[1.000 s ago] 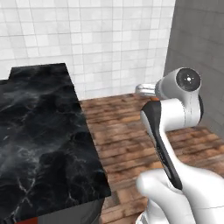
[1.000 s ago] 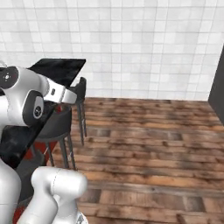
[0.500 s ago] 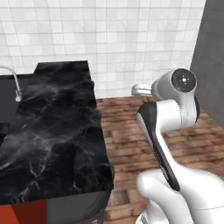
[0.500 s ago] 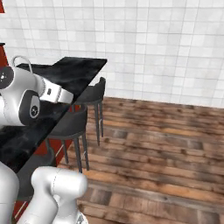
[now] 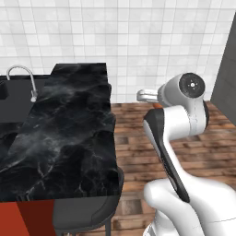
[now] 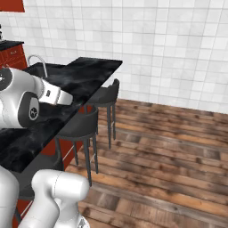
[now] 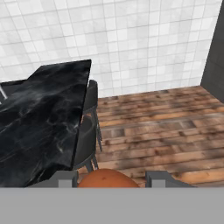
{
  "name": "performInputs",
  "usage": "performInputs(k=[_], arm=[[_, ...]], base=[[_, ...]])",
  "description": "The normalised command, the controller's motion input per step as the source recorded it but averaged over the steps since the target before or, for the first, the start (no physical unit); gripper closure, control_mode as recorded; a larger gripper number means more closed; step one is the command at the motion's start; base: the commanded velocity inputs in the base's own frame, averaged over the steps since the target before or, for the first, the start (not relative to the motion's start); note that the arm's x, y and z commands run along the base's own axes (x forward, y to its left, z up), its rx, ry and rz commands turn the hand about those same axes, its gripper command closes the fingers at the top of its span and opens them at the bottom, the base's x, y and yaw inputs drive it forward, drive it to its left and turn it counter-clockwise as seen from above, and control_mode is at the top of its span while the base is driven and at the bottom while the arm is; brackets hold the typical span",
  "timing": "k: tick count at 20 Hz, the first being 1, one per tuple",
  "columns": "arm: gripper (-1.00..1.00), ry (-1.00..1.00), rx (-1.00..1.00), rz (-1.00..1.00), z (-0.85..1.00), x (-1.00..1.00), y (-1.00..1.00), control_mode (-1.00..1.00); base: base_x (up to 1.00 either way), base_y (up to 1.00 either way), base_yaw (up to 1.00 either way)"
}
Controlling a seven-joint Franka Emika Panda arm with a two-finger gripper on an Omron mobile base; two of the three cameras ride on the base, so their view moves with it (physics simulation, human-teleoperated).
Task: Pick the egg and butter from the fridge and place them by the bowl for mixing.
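**Egg held between finger tips; hand in sight from the base**

Nearest the hand camera, the gripper [image 7: 109, 178] has its two grey finger tips standing either side of the egg [image 7: 108, 179], an orange-brown dome cut off along its lower edge. The tips sit close against its flanks, so the claw appears to be pinching the egg; actual contact cannot be confirmed, since the lower part is hidden.

From the base cameras the white hand shows at the arm's end; a bit of the egg can be made out below it in the left view.

Taking the black marble counter [image 5: 64, 138] as reference: the arm stands just beside its right long edge, over the wooden floor [image 6: 169, 151]. Dark stools [image 6: 82, 129] are tucked under that same edge, one behind the other, their seats partly covered by the overhang. At the counter's far left a curved chrome faucet [image 5: 25, 78] rises beside a dark sink recess, cut off by the frame. Red cabinet fronts [image 6: 11, 55] show beyond the counter.

Past the counter's far end runs the white tiled wall [image 7: 131, 39]. Well to the counter's right, a dark grey side wall is cropped by the frame edge.
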Motion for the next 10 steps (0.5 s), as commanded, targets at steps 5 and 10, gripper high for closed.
performInputs(k=[5,10], arm=[[1.00,0.00,0.00,0.00,0.00,0.00,0.00,1.00],[1.00,0.00,0.00,0.00,0.00,0.00,0.00,1.00]], base=[[-0.15,-0.82,0.00],[0.23,-1.00,0.00]])
